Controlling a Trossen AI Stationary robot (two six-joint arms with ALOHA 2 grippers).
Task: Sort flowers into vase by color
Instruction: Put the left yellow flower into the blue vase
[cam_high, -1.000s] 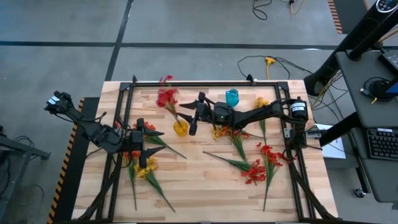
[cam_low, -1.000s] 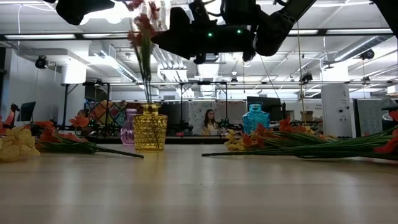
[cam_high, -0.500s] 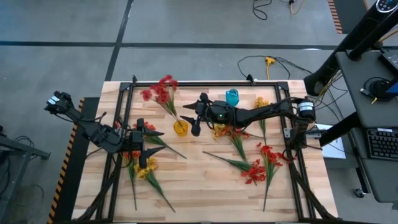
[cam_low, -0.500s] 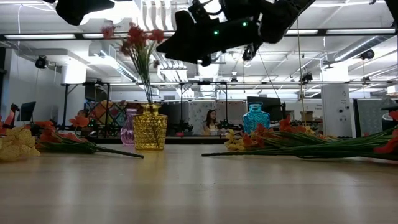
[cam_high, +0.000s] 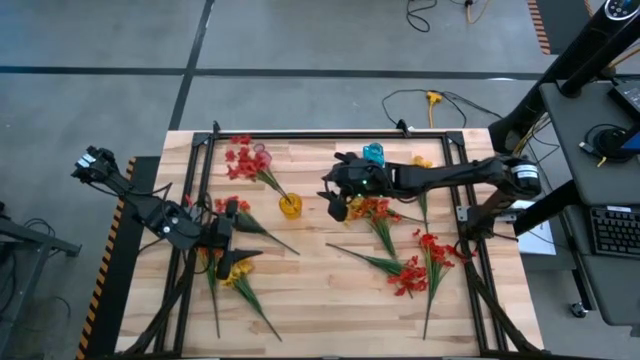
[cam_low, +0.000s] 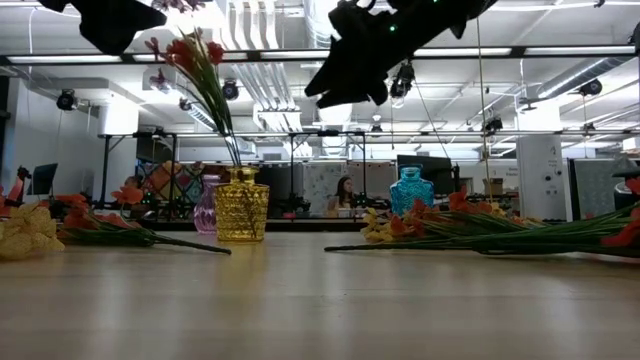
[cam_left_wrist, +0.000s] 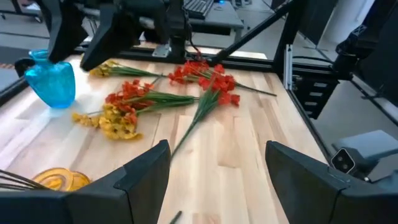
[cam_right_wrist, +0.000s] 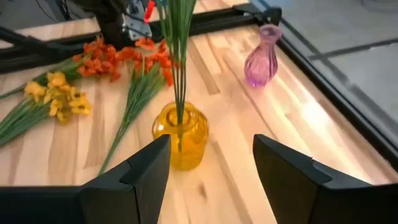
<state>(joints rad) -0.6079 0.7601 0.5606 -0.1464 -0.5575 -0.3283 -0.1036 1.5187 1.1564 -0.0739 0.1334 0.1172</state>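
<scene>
Red flowers (cam_high: 245, 158) stand with their stems (cam_right_wrist: 177, 56) in the yellow vase (cam_high: 290, 207) and lean toward the far left corner. A purple vase (cam_right_wrist: 261, 57) and a blue vase (cam_high: 373, 153) stand farther back. Other red, orange and yellow flowers (cam_high: 375, 213) lie flat on the table. My right gripper (cam_high: 336, 203) hangs open to the right of the yellow vase (cam_right_wrist: 180, 134), above the table, with nothing between its fingers. My left gripper (cam_high: 236, 240) is open over the sprigs at the left (cam_high: 235, 272) and holds nothing.
Red sprigs (cam_high: 412, 272) lie at the near right and a yellow one (cam_high: 420, 165) at the far right. A black frame (cam_high: 300, 133) runs along the table's edges. Bare wood (cam_high: 320, 300) shows in the near middle. A person sits in the room beyond (cam_low: 346, 195).
My right gripper has drawn back from the yellow vase toward the table's right edge, sunk a little, and tipped from pointing steeply down to nearly level. The red flowers in the vase have swung from upright to leaning far left. My left gripper has turned a little in place.
</scene>
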